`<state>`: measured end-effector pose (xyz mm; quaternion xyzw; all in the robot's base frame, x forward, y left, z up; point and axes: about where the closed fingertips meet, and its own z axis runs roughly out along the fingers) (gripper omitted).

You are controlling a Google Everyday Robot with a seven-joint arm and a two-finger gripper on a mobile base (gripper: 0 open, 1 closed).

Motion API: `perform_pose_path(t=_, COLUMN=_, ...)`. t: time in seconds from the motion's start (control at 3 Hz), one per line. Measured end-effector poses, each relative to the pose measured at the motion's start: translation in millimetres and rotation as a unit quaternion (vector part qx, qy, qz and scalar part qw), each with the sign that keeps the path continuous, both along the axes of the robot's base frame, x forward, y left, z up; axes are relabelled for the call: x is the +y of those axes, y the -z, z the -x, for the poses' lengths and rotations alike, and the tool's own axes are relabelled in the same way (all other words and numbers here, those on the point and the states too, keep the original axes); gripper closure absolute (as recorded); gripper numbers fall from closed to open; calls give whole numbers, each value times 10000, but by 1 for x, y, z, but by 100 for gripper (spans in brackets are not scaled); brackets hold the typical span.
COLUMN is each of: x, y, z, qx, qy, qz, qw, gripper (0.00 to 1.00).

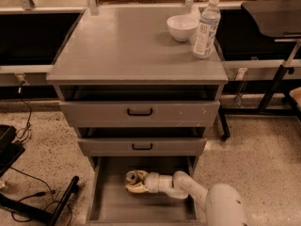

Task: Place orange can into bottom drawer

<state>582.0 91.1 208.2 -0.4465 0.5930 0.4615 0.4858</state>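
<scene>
The bottom drawer (141,207) of the grey cabinet is pulled out, a wide grey tray. My arm reaches down into it from the lower right. My gripper (133,181) is inside the drawer near its back left, low over the drawer floor. It is opening around the orange can (131,176), a small copper-coloured can on its side with its silver end facing up and left. One pale finger (137,189) shows below the can.
Two shallower drawers with black handles (139,111) sit above, slightly open. On the cabinet top stand a white bowl (182,27) and a clear plastic bottle (206,28). A black stand and cables (33,206) lie on the floor at left. A table leg (275,86) stands at right.
</scene>
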Motion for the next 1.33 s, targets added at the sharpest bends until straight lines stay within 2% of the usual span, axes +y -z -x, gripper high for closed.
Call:
perform_pose_path(t=0.33, x=0, y=0, z=0, qx=0, qy=-1, qz=0, qw=10000, gripper=0)
perform_pose_path(t=0.67, x=0, y=0, z=0, qx=0, qy=-1, qz=0, qw=10000, gripper=0)
perform_pose_path(t=1.0, x=-2, y=-7, z=9, qx=-51, qy=-123, qz=-116, qw=9998, gripper=0)
perform_pose_path(t=1.33, x=-21, y=-25, z=30, qx=-257, qy=-359, qz=-122, qw=9989, gripper=0)
